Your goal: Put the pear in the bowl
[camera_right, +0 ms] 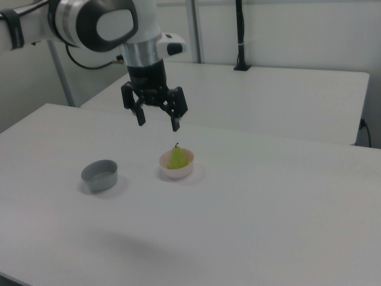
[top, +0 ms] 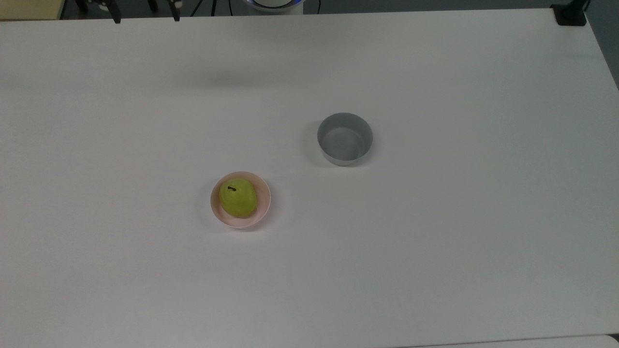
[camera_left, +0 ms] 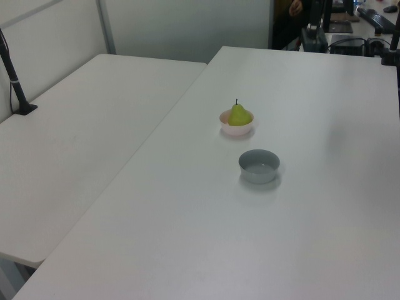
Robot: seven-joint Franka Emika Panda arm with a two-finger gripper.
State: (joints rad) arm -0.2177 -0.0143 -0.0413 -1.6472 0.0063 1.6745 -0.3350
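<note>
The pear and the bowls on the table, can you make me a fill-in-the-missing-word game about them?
1. The pear sits inside the ____ bowl.
2. The grey bowl has ____ inside it.
3. The gripper hangs in the air with its fingers ____.
4. The pear's stem points ____.

Missing words: pink; nothing; open; up
</note>
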